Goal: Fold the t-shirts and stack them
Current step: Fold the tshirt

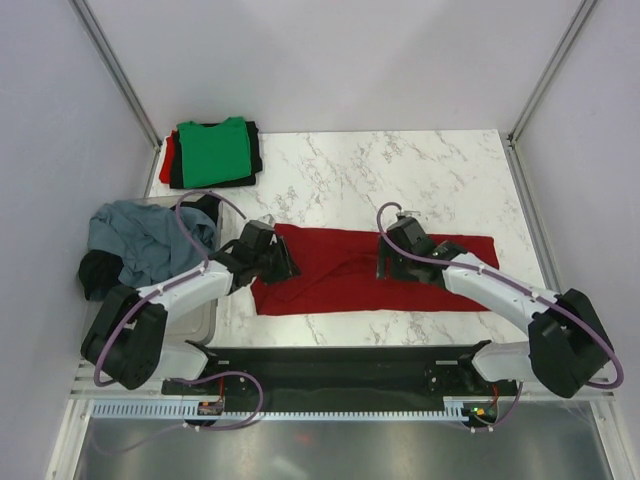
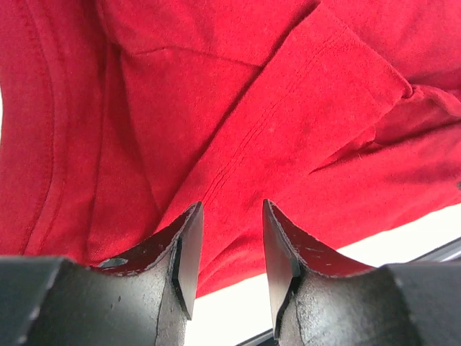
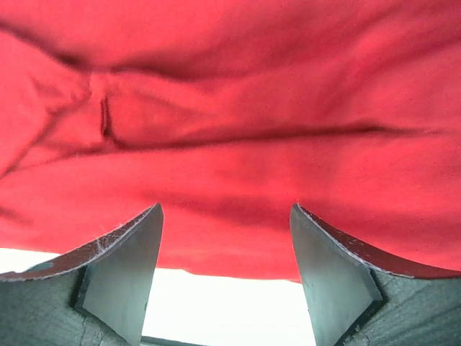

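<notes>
Well, maybe halfway: green shirt (image 1: 213, 150) stacked at far-left corner, dark red shirt (image 1: 340, 275) only strip-folded mid-bench, grey-blue shirt (image 1: 140, 240) untouched by left edge; left hand (image 2: 230, 204) and right hand (image 3: 225, 209) both open, empty.

1. The big dark red cloth t-shirt (image 1: 340, 270) in the middle looks soft, matt and a little fuzzy.
2. The white marble-look table top (image 1: 400, 180) looks smooth and hard.
3. The black fingers (image 2: 184, 252) of the left gripper (image 2: 230, 204) look rough and dull.

Marble table (image 1: 400, 170) bears red t-shirt (image 1: 340, 285) and folded stack (image 1: 213, 152).
</notes>
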Robot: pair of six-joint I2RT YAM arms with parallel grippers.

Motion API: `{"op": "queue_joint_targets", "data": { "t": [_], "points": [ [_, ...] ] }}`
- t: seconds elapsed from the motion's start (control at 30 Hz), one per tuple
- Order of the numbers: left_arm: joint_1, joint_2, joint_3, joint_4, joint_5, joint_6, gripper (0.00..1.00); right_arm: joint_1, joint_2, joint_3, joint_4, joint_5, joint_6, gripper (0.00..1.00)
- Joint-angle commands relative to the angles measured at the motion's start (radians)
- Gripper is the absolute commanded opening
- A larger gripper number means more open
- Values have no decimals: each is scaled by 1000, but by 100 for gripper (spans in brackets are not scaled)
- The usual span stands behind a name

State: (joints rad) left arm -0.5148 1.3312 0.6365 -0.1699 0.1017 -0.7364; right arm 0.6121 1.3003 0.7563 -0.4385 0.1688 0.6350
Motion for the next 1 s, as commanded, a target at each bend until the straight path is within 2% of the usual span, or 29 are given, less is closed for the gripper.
{"op": "queue_joint_targets", "data": {
  "t": [0.0,0.1,0.3,0.57,0.67,0.77,0.8,0.87,0.9,0.97],
  "points": [
    [-20,37,67,33,-40,-12,46,-17,39,135,-54,121,-58,79],
    [-34,100,130,23,-43,-12,47,-69,122,262,-106,159,-107,79],
    [-62,244,206,9,-54,-41,47,-198,275,295,-114,166,-155,78],
    [-73,473,383,-75,-102,-58,46,-209,376,186,-68,100,-140,77],
    [-73,555,477,-115,-171,-54,45,-203,367,123,-39,-10,-91,77],
    [-70,693,678,-203,-183,-25,45,-167,346,57,1,-165,4,77],
    [-68,732,810,-226,-184,-18,45,-147,338,35,26,-213,40,77],
    [-67,856,961,-302,-177,9,45,-53,309,25,52,-313,145,77],
    [-67,909,1138,-337,-171,20,46,-14,300,40,70,-331,179,77],
    [-67,1064,1349,-451,-151,63,46,84,287,70,73,-357,274,79]
  ]
}}
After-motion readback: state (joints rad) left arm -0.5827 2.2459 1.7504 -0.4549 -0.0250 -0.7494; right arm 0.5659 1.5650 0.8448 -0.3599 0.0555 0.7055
